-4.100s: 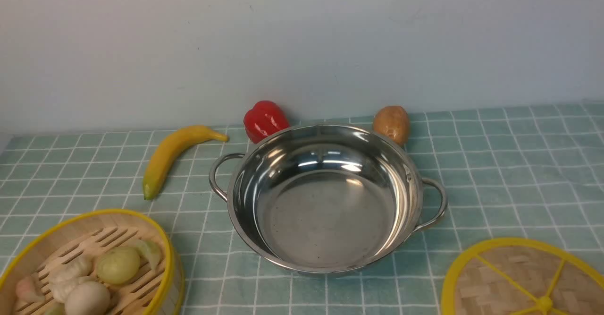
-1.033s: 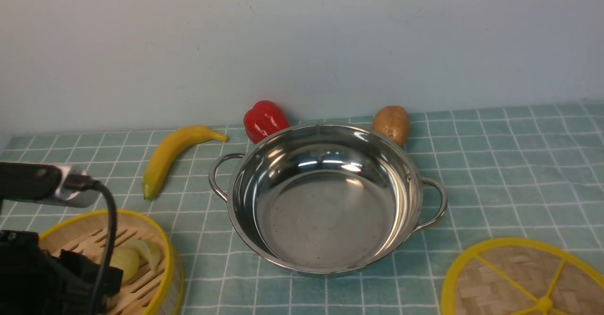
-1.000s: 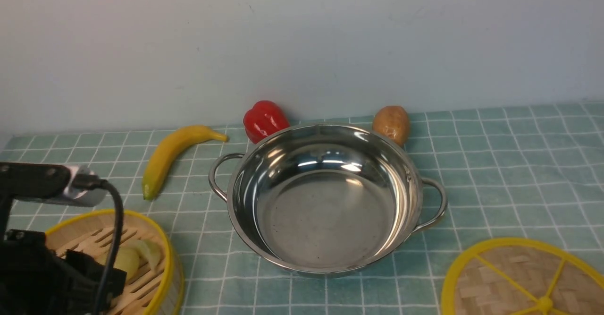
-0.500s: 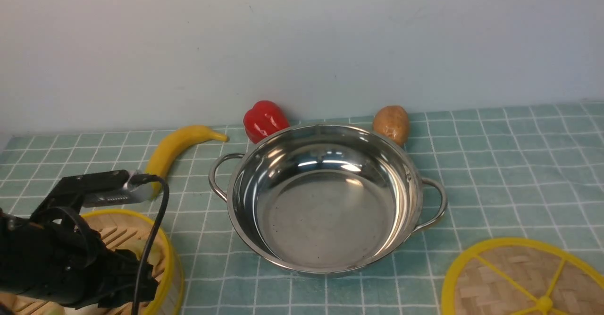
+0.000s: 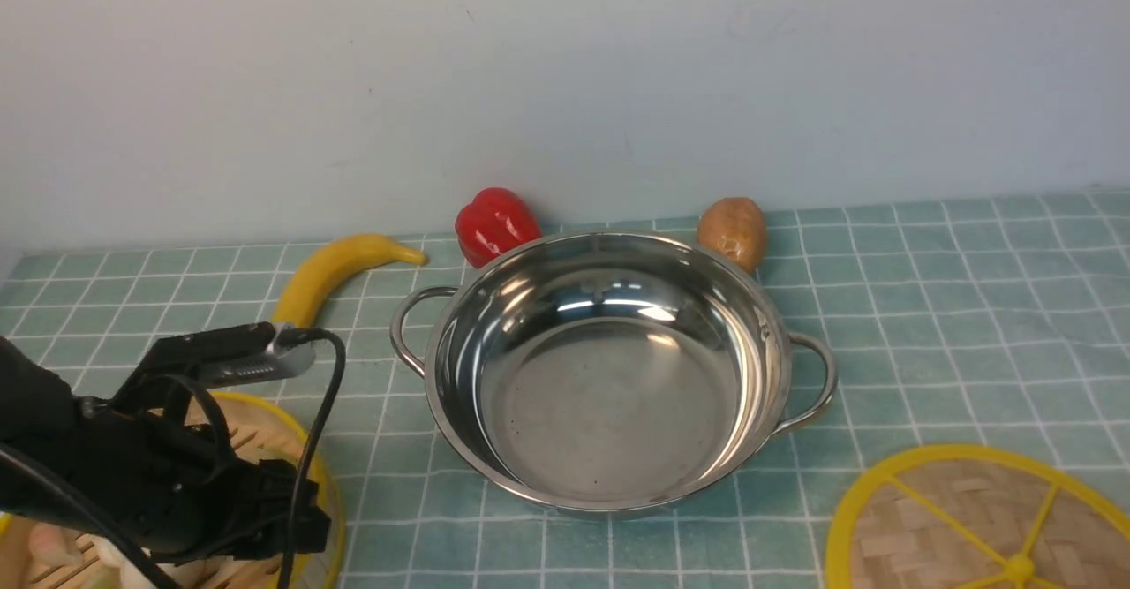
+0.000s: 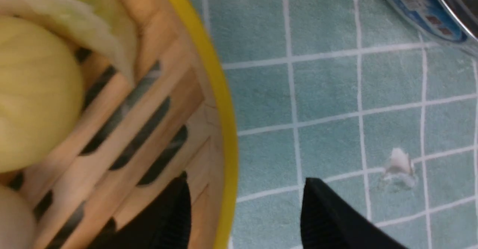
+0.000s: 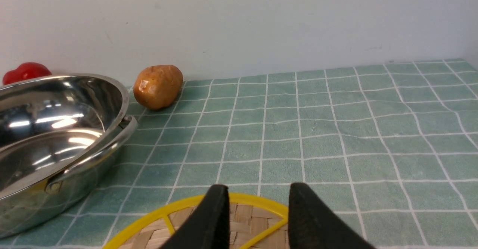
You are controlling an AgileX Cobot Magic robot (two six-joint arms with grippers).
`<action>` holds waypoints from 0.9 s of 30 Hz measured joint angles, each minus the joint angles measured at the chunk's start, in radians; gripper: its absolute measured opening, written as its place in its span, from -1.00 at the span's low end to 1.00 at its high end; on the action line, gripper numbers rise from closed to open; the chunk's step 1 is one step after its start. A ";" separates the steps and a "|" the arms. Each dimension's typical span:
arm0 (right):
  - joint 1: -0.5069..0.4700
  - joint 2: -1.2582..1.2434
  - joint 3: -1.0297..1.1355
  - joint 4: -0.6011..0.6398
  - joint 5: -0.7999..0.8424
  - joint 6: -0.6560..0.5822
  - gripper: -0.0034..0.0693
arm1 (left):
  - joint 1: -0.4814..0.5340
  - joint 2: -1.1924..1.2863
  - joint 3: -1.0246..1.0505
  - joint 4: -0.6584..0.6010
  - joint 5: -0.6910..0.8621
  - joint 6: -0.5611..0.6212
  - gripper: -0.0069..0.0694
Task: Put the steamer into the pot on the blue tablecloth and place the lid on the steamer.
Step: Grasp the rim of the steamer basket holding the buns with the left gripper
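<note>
Front view: the left arm (image 5: 132, 474) has pushed further over the steamer (image 5: 274, 419), which sits on the blue tablecloth (image 5: 927, 324) at the pot's (image 5: 609, 412) near-left. The lid (image 5: 962, 518) lies unmoved at the pot's near-right.

Left wrist view: the left gripper's (image 6: 246, 189) jaws, now spread wider, straddle the steamer's rim.

Right wrist view: the right gripper (image 7: 257, 189) hangs over the lid's edge, jaws apart, empty.

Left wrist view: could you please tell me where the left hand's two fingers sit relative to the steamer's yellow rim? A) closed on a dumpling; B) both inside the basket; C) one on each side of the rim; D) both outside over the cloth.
C: the open left hand has one finger over the steamer's slatted floor, the other over the blue tablecloth, rim between.
</note>
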 joint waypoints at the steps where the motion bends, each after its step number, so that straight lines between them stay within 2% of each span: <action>1: 0.000 0.000 0.000 0.000 0.000 0.000 -0.24 | -0.007 0.002 0.000 0.000 -0.002 0.002 0.17; 4: 0.000 0.000 0.000 0.000 0.000 0.000 -0.24 | -0.046 0.033 0.000 0.008 -0.037 0.012 0.17; 14: 0.000 0.000 0.000 0.000 0.000 0.000 -0.24 | -0.052 0.066 0.000 0.021 -0.078 -0.025 0.17; 24: 0.000 0.000 0.000 0.000 0.000 0.003 -0.24 | -0.053 0.066 0.000 0.042 -0.078 -0.031 -0.22; 27: 0.000 0.000 0.000 0.000 0.000 0.003 -0.24 | -0.053 0.066 0.000 0.045 -0.078 -0.031 -0.25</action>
